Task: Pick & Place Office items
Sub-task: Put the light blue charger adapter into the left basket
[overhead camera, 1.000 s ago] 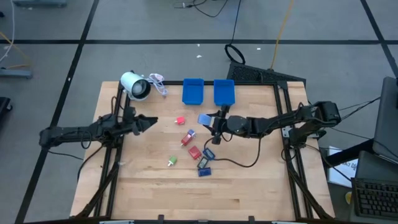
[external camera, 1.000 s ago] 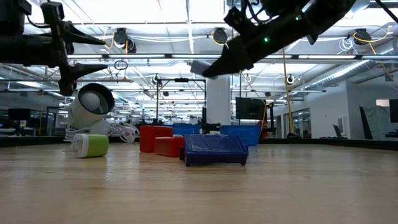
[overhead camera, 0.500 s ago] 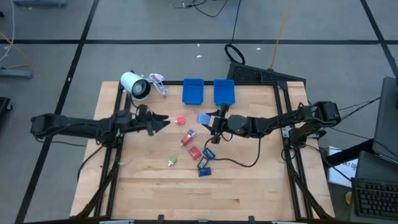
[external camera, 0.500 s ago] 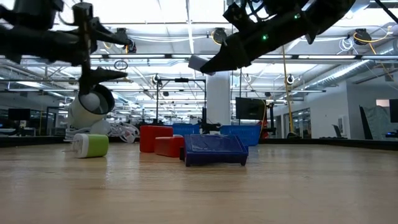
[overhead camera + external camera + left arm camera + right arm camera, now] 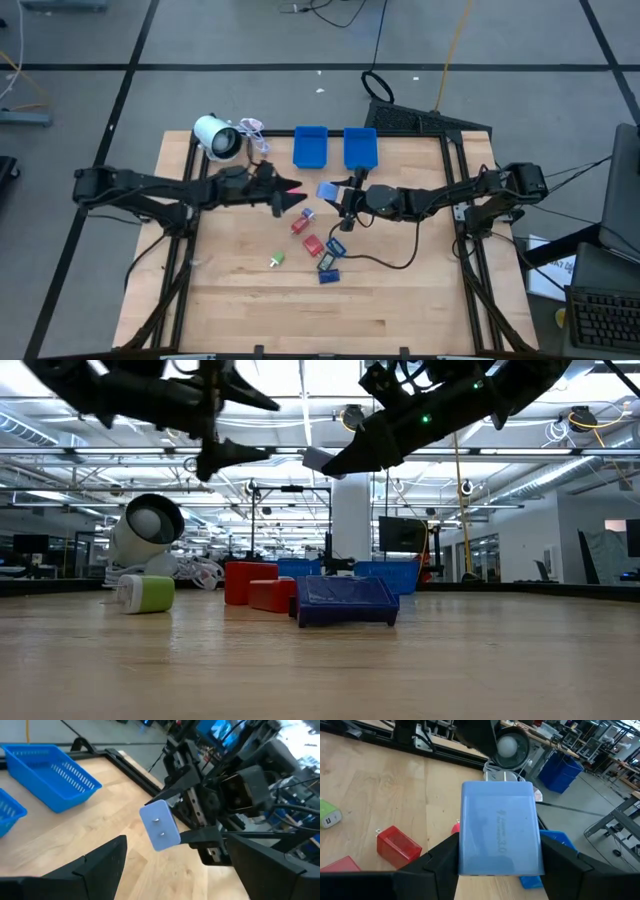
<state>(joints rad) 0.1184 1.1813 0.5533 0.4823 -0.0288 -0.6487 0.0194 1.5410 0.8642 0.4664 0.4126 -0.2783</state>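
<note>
My right gripper (image 5: 338, 194) reaches in from the table's right and is shut on a pale blue block (image 5: 328, 190) with two small metal prongs (image 5: 159, 826), held above the table's middle. My left gripper (image 5: 288, 189) is open and hovers just left of that block, over a small red piece (image 5: 293, 186). In the left wrist view its fingers stand apart below the block without touching it. Other office items lie flat on the wood: red pieces (image 5: 312, 244), a red-and-blue one (image 5: 303, 220), a green one (image 5: 276, 259) and dark blue ones (image 5: 329, 271). My right gripper pinches the pale blue block between its two fingers, one on each of two opposite narrow sides (image 5: 466, 855). The fingers come level from the table's right. The block is lifted clear of the table, its broad face (image 5: 500, 832) toward the wrist camera and its pronged face toward the left arm.
Two blue bins (image 5: 311, 146) (image 5: 360, 147) stand at the far edge, just beyond both grippers. A white roll (image 5: 217, 137) and a clear tangle (image 5: 255, 134) lie at the far left. The nearest strip of the table (image 5: 350, 320) holds nothing.
My left arm has reached toward the table's right, from near the left edge to beside the right gripper's block, and has risen in the low view. It has stayed open. The right arm and the block have kept still.
</note>
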